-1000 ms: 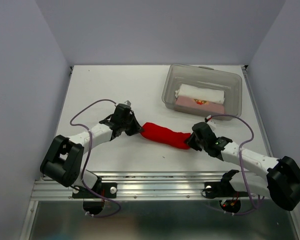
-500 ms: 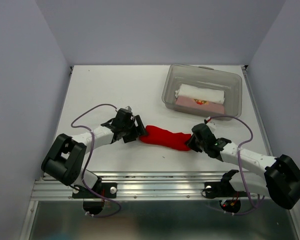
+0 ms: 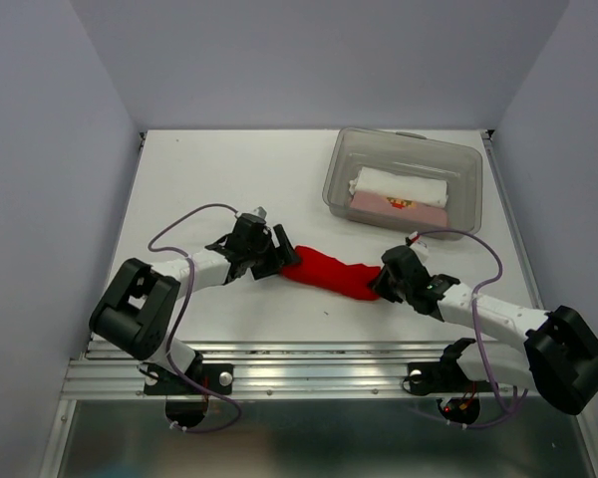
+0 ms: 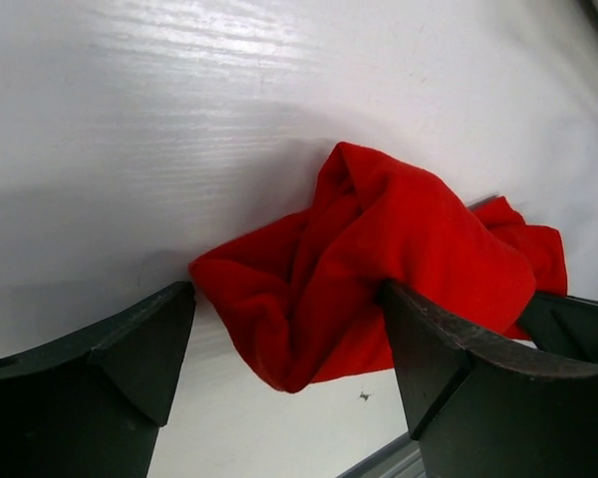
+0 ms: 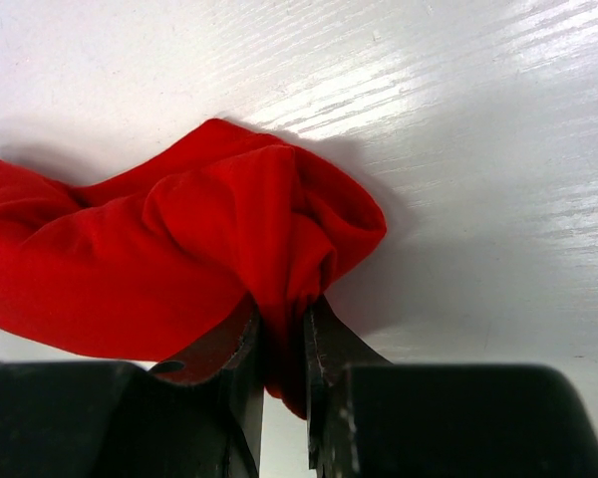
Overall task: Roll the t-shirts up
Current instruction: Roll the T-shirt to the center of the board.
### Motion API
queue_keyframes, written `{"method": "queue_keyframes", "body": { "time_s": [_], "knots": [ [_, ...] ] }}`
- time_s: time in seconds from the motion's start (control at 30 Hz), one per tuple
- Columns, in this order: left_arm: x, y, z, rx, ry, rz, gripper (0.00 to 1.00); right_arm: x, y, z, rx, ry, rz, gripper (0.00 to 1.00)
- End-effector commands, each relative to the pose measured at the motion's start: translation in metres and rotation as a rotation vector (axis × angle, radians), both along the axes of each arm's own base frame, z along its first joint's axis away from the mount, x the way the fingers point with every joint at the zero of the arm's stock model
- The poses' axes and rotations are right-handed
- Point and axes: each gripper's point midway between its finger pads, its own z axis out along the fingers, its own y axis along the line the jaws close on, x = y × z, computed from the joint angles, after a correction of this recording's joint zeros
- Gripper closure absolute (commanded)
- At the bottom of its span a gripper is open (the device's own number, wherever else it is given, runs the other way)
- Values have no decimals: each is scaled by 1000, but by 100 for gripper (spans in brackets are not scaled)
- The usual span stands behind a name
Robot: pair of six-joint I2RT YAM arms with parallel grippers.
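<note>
A rolled bright red t-shirt lies across the middle of the white table. My left gripper is at its left end with jaws wide open; the cloth's bunched end sits loose between the fingers. At the roll's right end my right gripper is shut on a fold of the red t-shirt, pinched between its fingertips. A white roll and a pale pink roll with a small red print lie in the bin.
A clear grey plastic bin stands at the back right of the table. Purple cables loop over both arms. A metal rail runs along the near edge. Pale walls close in left, right and behind.
My left gripper has opened, letting go of the red t-shirt's left end, and has lowered slightly. The right gripper keeps its pinch and has barely moved.
</note>
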Motion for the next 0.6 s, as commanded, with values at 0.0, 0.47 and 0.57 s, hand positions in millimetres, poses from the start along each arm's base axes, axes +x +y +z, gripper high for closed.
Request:
{"method": "queue_keyframes", "body": {
  "time_s": [0.0,0.47,0.57],
  "knots": [
    [1,-12,-3,-42,12,-30,15,-18,-21,-24,-101,81,13,99],
    [6,-32,-4,-64,-26,-87,69,-25,-23,-31,-114,102,40,99],
    [5,-32,-4,-62,-26,-93,95,-26,-23,-31,-112,106,39,99]
  ]
}}
